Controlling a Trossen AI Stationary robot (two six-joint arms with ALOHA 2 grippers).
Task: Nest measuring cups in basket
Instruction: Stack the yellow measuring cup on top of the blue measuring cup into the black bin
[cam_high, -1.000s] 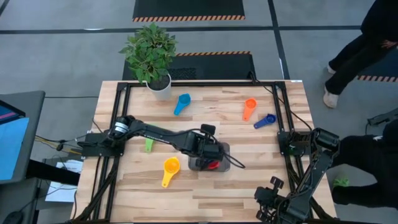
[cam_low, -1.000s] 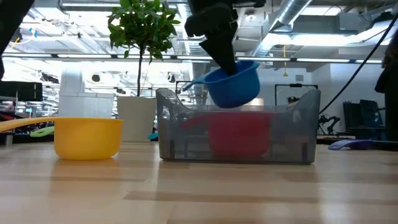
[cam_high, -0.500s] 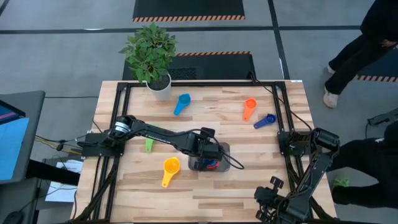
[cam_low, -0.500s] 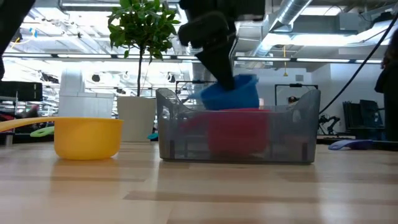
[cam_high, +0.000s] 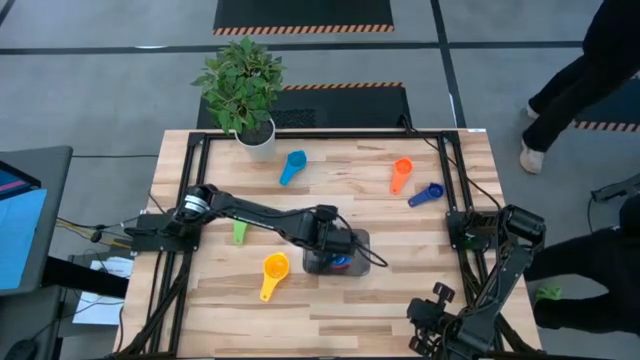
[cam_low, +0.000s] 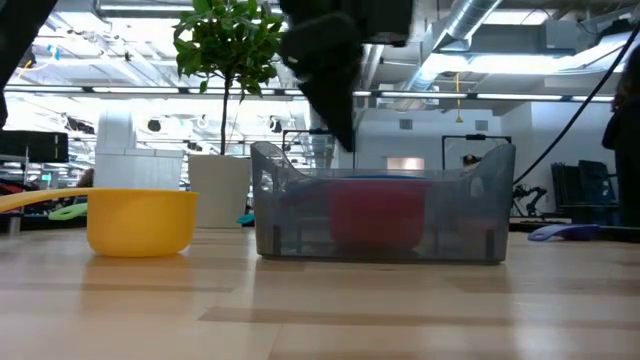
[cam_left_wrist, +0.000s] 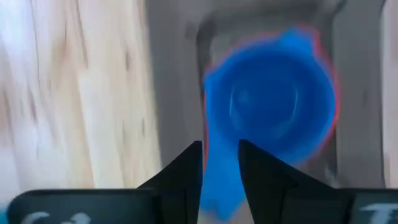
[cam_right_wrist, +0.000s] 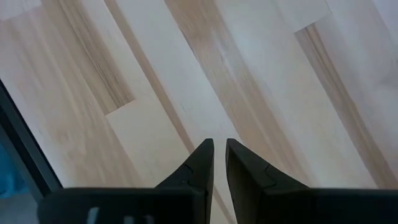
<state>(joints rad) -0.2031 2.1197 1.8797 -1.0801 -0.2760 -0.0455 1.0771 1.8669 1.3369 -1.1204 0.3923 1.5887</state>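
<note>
The grey translucent basket (cam_high: 362, 241) (cam_low: 290, 215) stands at the table's middle. A red cup (cam_low: 378, 212) sits in it, and a darker blue cup (cam_left_wrist: 273, 106) (cam_high: 341, 263) lies nested in the red one, whose rim shows around it. My left gripper (cam_high: 328, 240) (cam_low: 335, 115) (cam_left_wrist: 221, 152) hangs over the basket's left end, part open over the blue cup's handle. Yellow (cam_high: 274, 268) (cam_low: 140, 220), green (cam_high: 239, 232), light blue (cam_high: 292, 165), orange (cam_high: 401, 172) and dark blue (cam_high: 427, 194) cups lie on the table. My right gripper (cam_right_wrist: 219, 148) is slightly open, parked at the near right corner. My left gripper has let go of the blue cup's handle (cam_left_wrist: 219, 186), its two fingers apart, coming from above and slanting down into the basket. The fingers point along the handle toward the bowl. The bowl sits level inside the red cup, its opening facing up.
A white pot with a green plant (cam_high: 256, 140) stands at the far left edge. Black frame rails (cam_high: 200, 190) run along the table's sides. Bare wood lies near and right of the basket. A person's legs (cam_high: 560, 90) show beyond the far right corner.
My left gripper has moved down onto the basket, letting go of the blue cup. The blue cup, tilted above the basket's rim a second ago, has sunk below the rim and now sits inside the red cup.
</note>
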